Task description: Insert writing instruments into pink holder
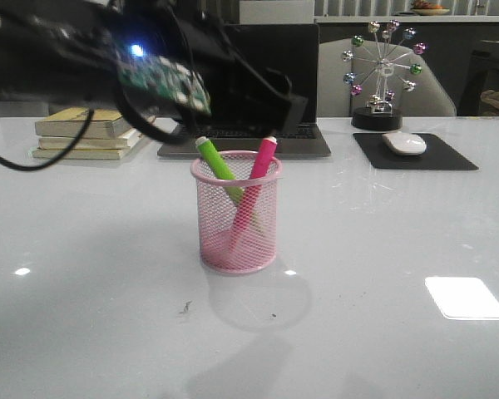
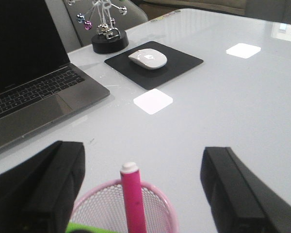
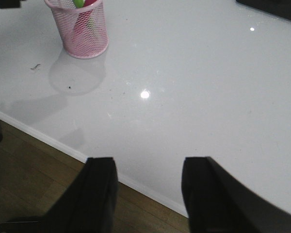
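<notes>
Both markers stood inside the pink holder (image 1: 236, 218), which sat upright on the white table (image 1: 382, 249) a little in front of the laptop (image 1: 258, 125). The green marker (image 1: 217, 161) leaned toward the left side of the rim and the magenta marker (image 1: 262, 158) toward the right, their shafts crossing lower down behind the mesh, each tip poking out above the rim.

The left gripper (image 2: 143, 189) hung just above the cup, its two black fingers (image 2: 235, 191) spread wide on either side of the magenta marker's whitish cap and touching neither pen nor rim; it held nothing. In the front view the left arm (image 1: 158, 71) reached across from the left, a small blue light glowing on its circuit board.

The right gripper (image 3: 148, 194) hovered near the table's front edge, well apart from the holder, its fingers parted and empty.

Further back lay a stack of books (image 1: 87, 133) on the left, and on the right a white mouse (image 1: 404, 143) on a black mouse pad (image 1: 416, 154), with a small ferris-wheel ornament (image 1: 382, 75) behind it.
</notes>
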